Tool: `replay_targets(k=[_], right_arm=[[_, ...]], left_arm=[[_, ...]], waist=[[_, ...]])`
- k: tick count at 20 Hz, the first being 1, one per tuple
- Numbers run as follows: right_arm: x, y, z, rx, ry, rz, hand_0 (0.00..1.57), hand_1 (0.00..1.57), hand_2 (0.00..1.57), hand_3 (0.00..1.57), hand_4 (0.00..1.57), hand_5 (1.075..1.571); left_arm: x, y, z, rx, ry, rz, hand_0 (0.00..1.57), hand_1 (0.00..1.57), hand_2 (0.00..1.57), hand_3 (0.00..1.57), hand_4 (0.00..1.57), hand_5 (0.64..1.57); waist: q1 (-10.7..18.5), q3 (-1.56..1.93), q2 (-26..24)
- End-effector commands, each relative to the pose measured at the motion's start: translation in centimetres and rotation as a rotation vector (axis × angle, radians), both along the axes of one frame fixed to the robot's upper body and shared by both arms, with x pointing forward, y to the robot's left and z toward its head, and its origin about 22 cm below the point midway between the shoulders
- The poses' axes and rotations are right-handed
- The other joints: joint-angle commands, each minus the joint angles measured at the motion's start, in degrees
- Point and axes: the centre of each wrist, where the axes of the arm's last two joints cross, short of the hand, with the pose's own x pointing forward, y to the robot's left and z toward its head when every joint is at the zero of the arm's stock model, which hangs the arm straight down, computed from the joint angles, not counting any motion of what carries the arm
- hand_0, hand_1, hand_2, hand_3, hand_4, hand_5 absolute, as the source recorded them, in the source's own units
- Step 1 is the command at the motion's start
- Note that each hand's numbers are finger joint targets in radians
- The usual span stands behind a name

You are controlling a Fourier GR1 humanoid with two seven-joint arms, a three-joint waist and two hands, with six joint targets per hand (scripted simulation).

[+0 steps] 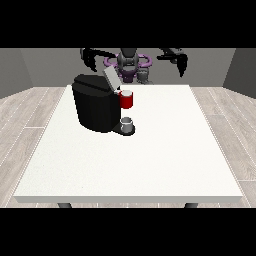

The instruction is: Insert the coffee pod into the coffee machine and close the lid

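Grey walls stand behind the white table [150, 160], where the coffee pod [127, 100] sits in the coffee machine [96, 102], its lid [111, 77] not closed, while both hands [90, 57] [181, 62] hang apart, grasping nothing.

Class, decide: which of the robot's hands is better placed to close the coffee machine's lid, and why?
The robot's right hand, the hand at the view's left: it hangs above the coffee machine, near the raised lid. The hand at the view's right is farther off.
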Motion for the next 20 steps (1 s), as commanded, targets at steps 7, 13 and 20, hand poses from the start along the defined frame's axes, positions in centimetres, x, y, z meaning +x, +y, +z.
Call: replay_targets(k=[7,13,20], right_arm=[[3.4,0.8,1.3,-0.02,-0.021,-0.003,0.0,0.0,0.0,0.0,0.0,1.571],[3.6,3.6,0.9,-0.06,-0.037,0.077,0.0,0.0,0.0,0.0,0.0,1.571],[5.3,3.1,2.3,-0.069,-0.082,0.076,0.0,0.0,0.0,0.0,0.04,1.571]], left_arm=[[-1.3,1.1,2.1,0.017,-0.066,-0.013,0.0,0.0,0.0,0.0,0.0,1.571],[-0.9,2.9,2.6,-0.007,-0.076,0.08,0.0,0.0,0.0,0.0,0.0,1.571],[-0.4,2.5,3.6,0.033,-0.118,0.099,0.0,0.0,0.0,0.0,0.0,1.571]], waist=[[1.1,0.0,4.4],[-2.2,-0.01,5.9],[-1.8,0.0,8.8]])
